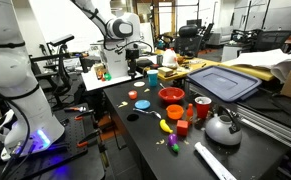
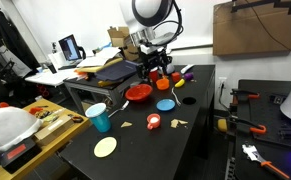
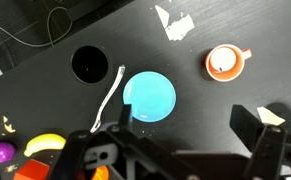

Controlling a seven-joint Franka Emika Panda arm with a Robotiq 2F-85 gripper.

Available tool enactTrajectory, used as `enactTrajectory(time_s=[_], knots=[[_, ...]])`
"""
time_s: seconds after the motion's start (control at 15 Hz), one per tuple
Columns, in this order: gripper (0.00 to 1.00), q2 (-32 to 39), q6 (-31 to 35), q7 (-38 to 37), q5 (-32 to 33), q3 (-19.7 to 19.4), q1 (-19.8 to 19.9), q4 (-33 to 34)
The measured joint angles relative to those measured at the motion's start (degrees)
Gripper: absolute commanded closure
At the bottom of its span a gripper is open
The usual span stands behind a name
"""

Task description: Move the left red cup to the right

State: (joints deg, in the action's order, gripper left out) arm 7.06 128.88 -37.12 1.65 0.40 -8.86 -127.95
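Note:
The left red cup (image 3: 223, 62) is small, short and red-orange with a pale inside. It stands upright on the black table, upper right in the wrist view. It also shows in both exterior views (image 1: 133, 97) (image 2: 154, 122). A blue disc (image 3: 149, 96) lies next to it on the table. My gripper (image 3: 190, 132) is open and empty. It hangs above the table, over the spot just beside the blue disc, apart from the cup. It shows in both exterior views (image 2: 157, 66) (image 1: 137, 62).
A wide red bowl (image 2: 138, 93), a taller red cup (image 1: 202, 108), a banana (image 1: 166, 125), a red block (image 1: 183, 127) and a kettle (image 1: 222, 128) share the table. A round hole (image 3: 89, 64) and a white utensil (image 3: 110, 95) lie near the disc. A blue cup (image 2: 99, 118) stands at the edge.

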Motion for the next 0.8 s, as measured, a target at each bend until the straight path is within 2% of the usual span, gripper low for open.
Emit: enactTrajectory(time_s=[0.8], knots=[[0.0,-5.61,-10.53,21.43,2.65,-0.27,6.27,2.0]])
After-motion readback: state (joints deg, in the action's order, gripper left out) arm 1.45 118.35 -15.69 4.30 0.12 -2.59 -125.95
